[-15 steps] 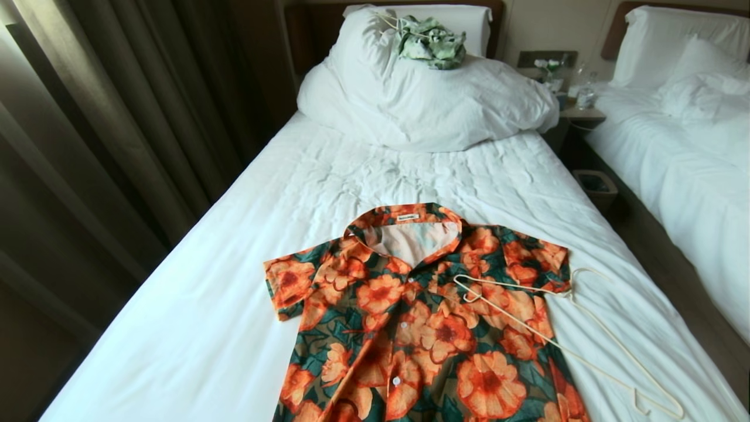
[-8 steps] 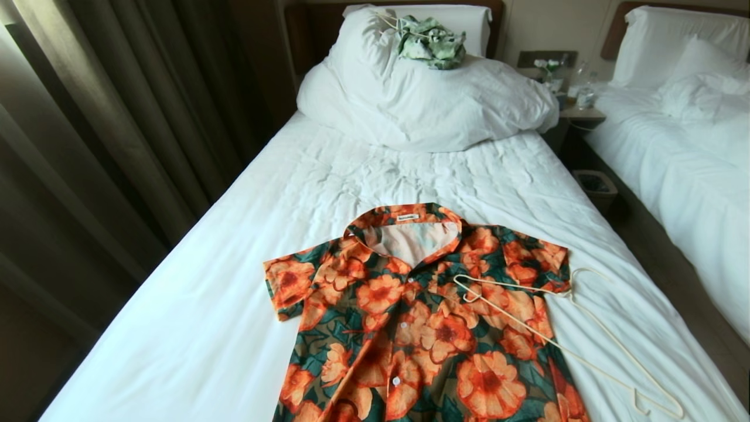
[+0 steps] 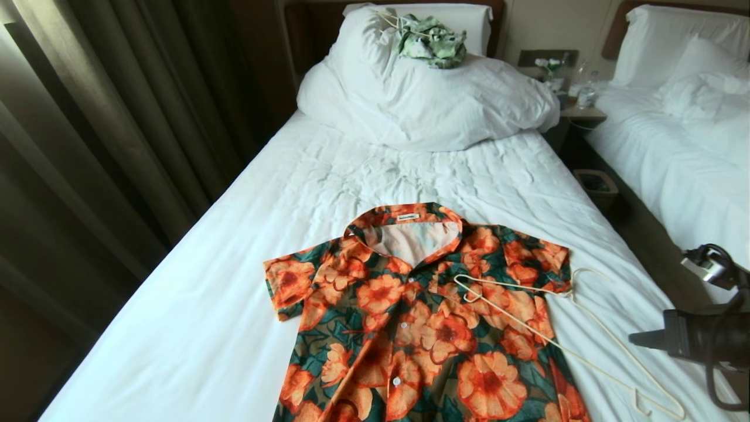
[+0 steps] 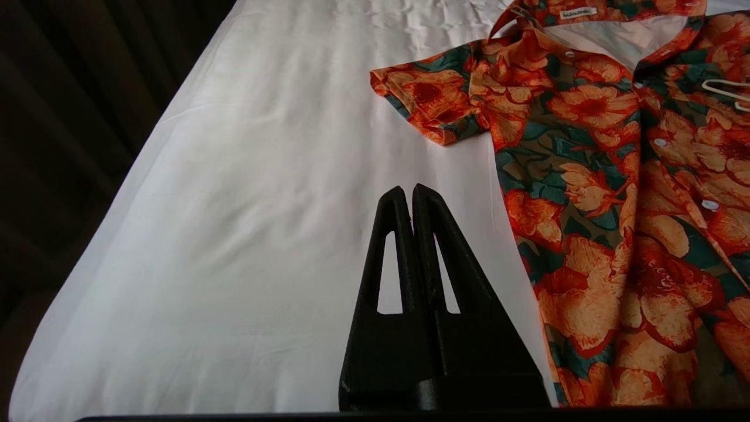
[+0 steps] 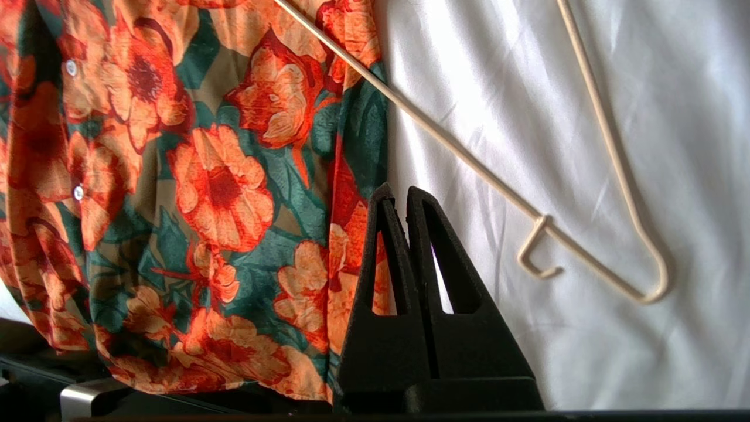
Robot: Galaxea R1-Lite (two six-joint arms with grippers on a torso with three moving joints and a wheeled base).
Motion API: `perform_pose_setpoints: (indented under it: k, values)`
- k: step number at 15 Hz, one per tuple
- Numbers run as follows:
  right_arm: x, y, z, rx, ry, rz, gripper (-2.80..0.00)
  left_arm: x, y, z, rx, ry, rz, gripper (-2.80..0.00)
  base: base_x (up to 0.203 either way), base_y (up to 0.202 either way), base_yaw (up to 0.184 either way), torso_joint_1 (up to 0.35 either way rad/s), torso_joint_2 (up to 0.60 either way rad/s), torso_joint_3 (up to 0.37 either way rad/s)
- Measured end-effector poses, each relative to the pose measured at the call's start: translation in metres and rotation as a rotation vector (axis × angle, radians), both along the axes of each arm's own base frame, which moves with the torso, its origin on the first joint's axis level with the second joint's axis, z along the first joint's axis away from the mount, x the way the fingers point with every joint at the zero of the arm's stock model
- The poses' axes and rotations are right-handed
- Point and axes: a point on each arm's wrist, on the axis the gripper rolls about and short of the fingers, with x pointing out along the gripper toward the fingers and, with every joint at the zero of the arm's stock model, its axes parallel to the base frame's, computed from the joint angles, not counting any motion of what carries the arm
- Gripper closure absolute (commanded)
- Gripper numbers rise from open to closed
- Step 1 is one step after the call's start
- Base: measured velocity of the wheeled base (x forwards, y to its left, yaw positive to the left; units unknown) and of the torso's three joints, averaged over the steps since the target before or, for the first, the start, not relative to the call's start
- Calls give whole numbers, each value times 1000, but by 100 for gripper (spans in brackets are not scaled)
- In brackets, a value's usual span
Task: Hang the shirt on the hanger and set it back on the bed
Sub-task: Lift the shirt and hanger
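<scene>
the shirt lies flat and face up on the bed, collar toward the headboard, hem toward the robot. everything else is placed from it. the hanger lies half on the shirt's left shoulder and half on the sheet just beside that side: one shoulder end rests on the flowered chest, the hook curls on the sheet off the left sleeve, and the long bar runs slantwise away from the collar, down along the shirt's left edge to the notched end near the foot of the bed.

the right gripper hangs above the shirt's left edge, fingers pressed together and empty, with the hanger's notched end just beyond it on the sheet side. the left gripper, also closed on nothing, sits over bare sheet off the shirt's right sleeve, well apart from the hanger. so the right arm looks the nearer one for the pick, and its fingers would need to part first.

against the earlier frames, the right arm has come into the head view at the shirt's left; shirt and hanger lie as before.
</scene>
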Motion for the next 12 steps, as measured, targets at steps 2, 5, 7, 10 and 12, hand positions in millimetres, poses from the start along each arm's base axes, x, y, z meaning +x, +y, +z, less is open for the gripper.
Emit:
perform_pose_setpoints:
  k: [2,5,7,10,12]
  values:
    - [32,-11,-20,6,63,73,0,0,0,0,0,0,0,0,0,0,0,0,0,0]
    - [71,-34,-48,34,128,164,0,0,0,0,0,0,0,0,0,0,0,0,0,0]
    - [85,-52,-59,31,179,190,0,0,0,0,0,0,0,0,0,0,0,0,0,0]
    - [94,-77,-58,63,227,205,-69,0,0,0,0,0,0,0,0,0,0,0,0,0]
    - [93,-93,-51,118,234,226,-280,0,0,0,0,0,0,0,0,0,0,0,0,0]
